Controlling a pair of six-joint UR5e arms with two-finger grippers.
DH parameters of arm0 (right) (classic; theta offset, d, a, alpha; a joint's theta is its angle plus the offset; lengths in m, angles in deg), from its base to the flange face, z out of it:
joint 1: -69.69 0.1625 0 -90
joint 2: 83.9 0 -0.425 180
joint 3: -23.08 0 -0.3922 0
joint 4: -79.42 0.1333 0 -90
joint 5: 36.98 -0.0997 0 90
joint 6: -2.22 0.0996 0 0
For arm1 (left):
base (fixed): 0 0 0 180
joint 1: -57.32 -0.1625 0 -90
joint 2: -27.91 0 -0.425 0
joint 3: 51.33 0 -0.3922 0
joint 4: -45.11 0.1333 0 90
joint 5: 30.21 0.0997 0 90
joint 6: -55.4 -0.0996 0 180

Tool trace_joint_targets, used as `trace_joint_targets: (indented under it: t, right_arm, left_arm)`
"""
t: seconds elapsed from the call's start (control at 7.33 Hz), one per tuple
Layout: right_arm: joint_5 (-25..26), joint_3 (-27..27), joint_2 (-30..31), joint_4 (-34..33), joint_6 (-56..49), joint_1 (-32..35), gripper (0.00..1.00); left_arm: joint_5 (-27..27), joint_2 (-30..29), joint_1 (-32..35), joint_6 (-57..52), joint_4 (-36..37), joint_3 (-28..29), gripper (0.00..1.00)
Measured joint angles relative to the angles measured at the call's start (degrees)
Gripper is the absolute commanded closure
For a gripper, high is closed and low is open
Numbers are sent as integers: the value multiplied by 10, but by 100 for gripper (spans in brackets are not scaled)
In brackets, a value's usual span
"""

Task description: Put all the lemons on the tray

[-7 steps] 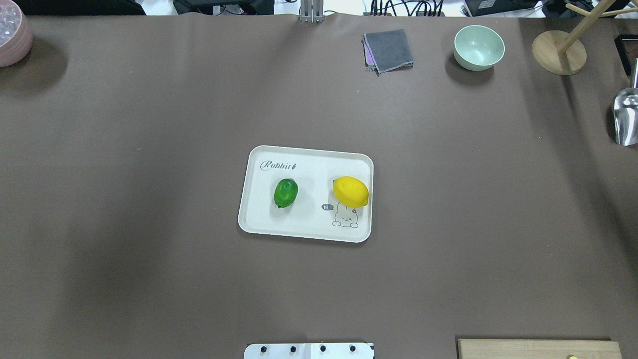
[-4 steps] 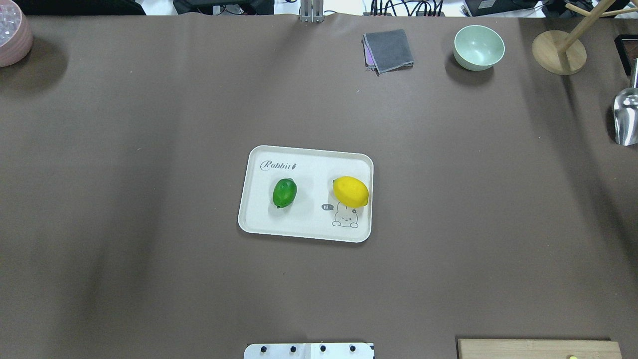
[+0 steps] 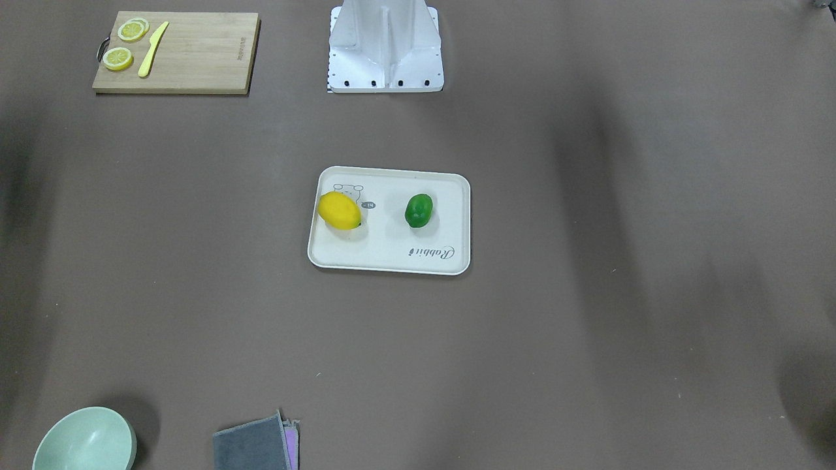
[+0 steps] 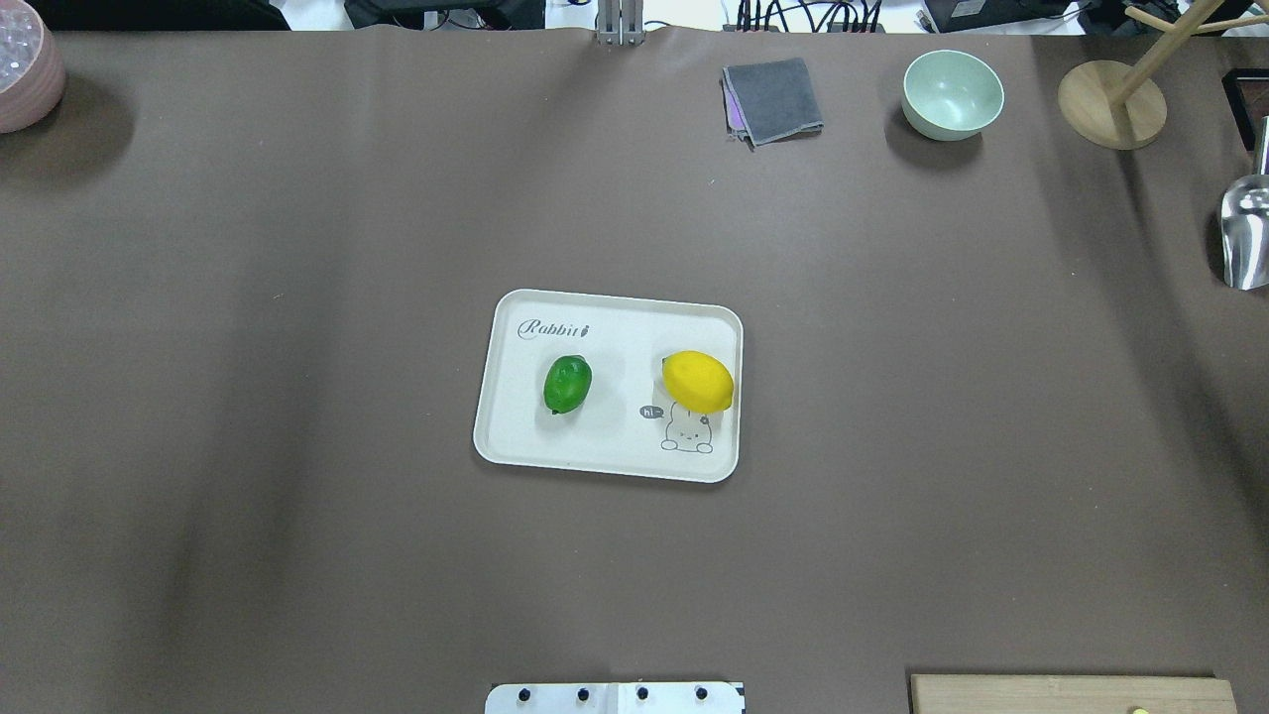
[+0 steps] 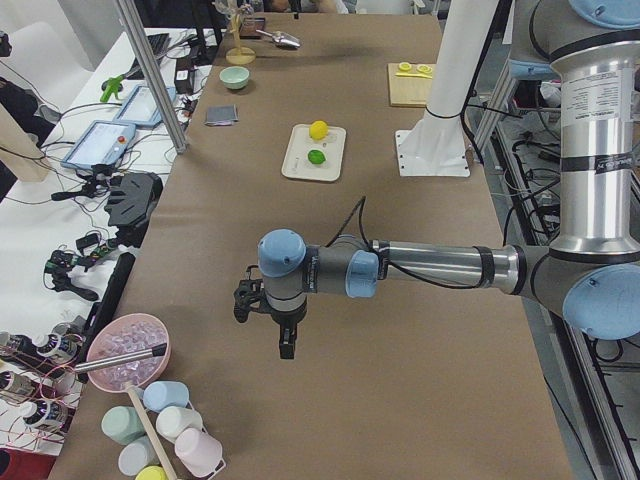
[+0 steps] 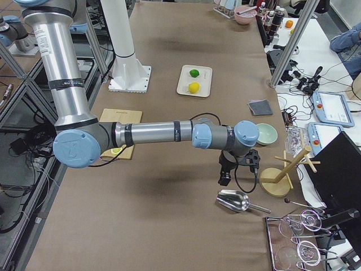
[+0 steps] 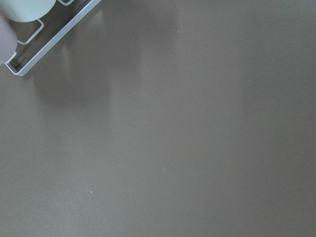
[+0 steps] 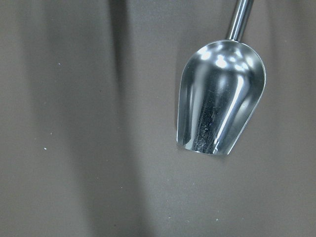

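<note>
The cream tray (image 4: 605, 451) with the bear drawing lies at the table's middle. The yellow lemon (image 4: 698, 382) rests on its right part, over the bear. The dark-green lemon (image 4: 567, 384) rests on its left part. Both also show in the front view, yellow (image 3: 339, 210) and green (image 3: 418, 210). My left gripper (image 5: 285, 342) hangs over bare table far from the tray, near the table's left end. My right gripper (image 6: 224, 177) hangs near the right end. Both show only in side views; I cannot tell whether they are open or shut.
A wooden cutting board (image 3: 196, 52) holds lemon slices (image 3: 118, 58) and a yellow knife (image 3: 153, 47). A metal scoop (image 8: 219, 98) lies under my right wrist. A green bowl (image 4: 952, 94), grey cloth (image 4: 773, 99), wooden stand (image 4: 1110, 104) and pink bowl (image 4: 25, 74) line the far edge.
</note>
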Motion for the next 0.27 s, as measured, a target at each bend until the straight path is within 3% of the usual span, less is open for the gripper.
trace_joint_targets:
  t: [0.27]
  right_arm:
    - [-1, 0, 1, 0, -11, 0, 0]
  left_arm:
    - [1, -4, 0, 2, -4, 2, 2]
